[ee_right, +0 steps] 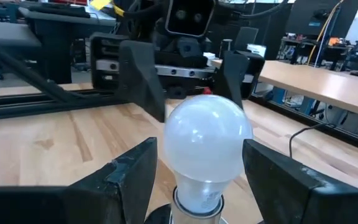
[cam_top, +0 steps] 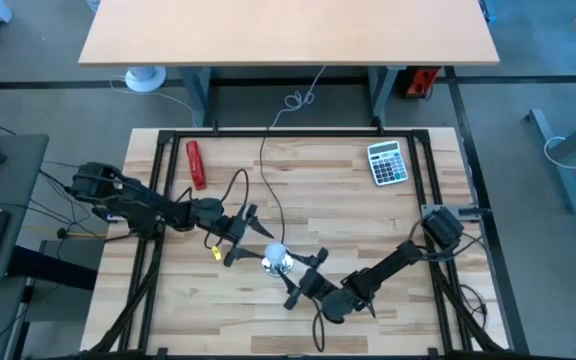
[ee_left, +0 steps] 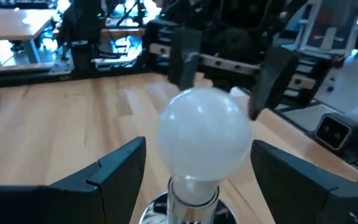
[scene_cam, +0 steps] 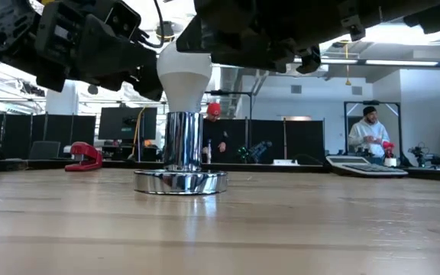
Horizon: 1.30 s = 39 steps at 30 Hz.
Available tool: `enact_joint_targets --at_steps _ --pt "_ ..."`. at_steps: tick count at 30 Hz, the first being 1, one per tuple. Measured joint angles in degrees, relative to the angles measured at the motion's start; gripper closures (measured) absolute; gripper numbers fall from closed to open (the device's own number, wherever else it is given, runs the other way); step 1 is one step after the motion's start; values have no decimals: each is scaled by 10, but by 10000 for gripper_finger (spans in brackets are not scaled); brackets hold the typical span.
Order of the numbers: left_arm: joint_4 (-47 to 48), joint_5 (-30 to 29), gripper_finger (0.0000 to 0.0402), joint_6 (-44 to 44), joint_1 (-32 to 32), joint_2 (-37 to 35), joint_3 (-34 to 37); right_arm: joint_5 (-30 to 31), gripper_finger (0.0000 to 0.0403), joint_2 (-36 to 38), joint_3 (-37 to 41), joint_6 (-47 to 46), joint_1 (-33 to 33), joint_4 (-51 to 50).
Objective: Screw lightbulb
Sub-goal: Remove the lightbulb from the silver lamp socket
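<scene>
The white lightbulb [cam_top: 274,256] stands upright with its silvery base in the shiny metal socket [scene_cam: 180,164], whose round foot rests on the wooden table. My left gripper [cam_top: 242,236] is open just left of the bulb. In the left wrist view its fingers [ee_left: 114,171] stand on either side of the lightbulb [ee_left: 204,137] with gaps. My right gripper [cam_top: 305,279] is open just right of and nearer than the bulb. Its fingers [ee_right: 132,168] also flank the lightbulb [ee_right: 207,146]. The two grippers face each other across it.
The socket's black cord [cam_top: 265,175] runs to the far edge. A red stapler-like thing [cam_top: 196,163] lies at the far left and a calculator [cam_top: 387,162] at the far right. People stand in the room beyond the table [scene_cam: 369,130].
</scene>
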<state>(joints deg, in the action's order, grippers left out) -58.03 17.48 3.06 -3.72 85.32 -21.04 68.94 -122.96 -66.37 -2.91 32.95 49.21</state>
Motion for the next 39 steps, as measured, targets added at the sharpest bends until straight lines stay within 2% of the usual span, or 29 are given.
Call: enact_joint_targets --at_steps 6,16,23,33,39 --pt "-7 5 129 -1 0 0 -1 0 159 0 0 -12 -13 -2" --pt "12 4 184 -23 0 0 -1 -20 178 0 0 -16 -26 -6" --pt "15 0 191 -40 -11 0 0 -33 194 2 1 -13 -32 -24" --pt "19 -11 192 -66 -35 0 0 -104 195 53 20 -32 -45 -114" --pt "17 -15 192 -75 -42 0 0 -202 195 104 52 -77 -72 -173"
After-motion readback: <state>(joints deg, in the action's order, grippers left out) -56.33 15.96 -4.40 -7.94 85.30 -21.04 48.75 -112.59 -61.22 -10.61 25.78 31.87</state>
